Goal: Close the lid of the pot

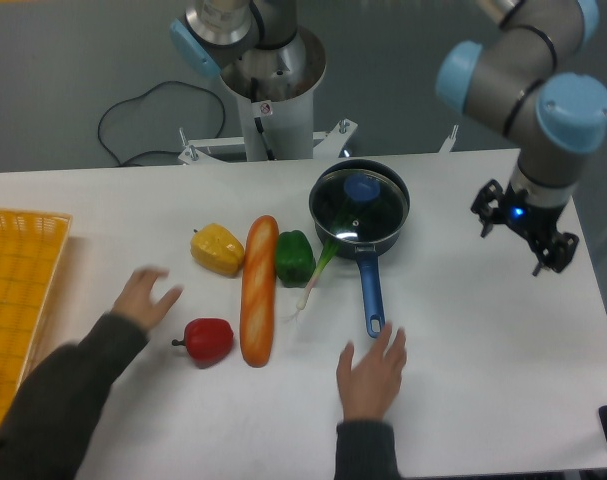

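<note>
Centrally, white table (483, 340): pot lid (360, 204) sits on pot (361, 225); grey floor behind.

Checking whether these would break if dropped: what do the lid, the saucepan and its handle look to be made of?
Round clear pot lid: apparently glass, since it is see-through with glints. Small black saucepan: probably coated metal, dark and slightly shiny. Long blue handle: plastic or rubbery, with an even matte colour.
</note>
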Action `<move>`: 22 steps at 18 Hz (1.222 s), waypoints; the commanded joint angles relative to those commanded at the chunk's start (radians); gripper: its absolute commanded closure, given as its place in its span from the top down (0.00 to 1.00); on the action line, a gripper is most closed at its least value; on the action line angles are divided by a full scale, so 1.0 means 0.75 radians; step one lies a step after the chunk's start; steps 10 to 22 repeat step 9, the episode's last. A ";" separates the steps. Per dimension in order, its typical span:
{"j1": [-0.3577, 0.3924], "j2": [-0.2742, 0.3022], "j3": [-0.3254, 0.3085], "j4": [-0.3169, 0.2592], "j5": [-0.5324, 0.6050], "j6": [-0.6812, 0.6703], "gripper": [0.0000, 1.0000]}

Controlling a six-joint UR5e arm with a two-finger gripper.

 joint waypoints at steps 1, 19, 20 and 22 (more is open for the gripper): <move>-0.002 -0.004 0.010 0.000 -0.002 0.000 1.00; 0.000 -0.018 0.008 0.002 -0.004 0.002 1.00; 0.000 -0.018 0.008 0.002 -0.004 0.002 1.00; 0.000 -0.018 0.008 0.002 -0.004 0.002 1.00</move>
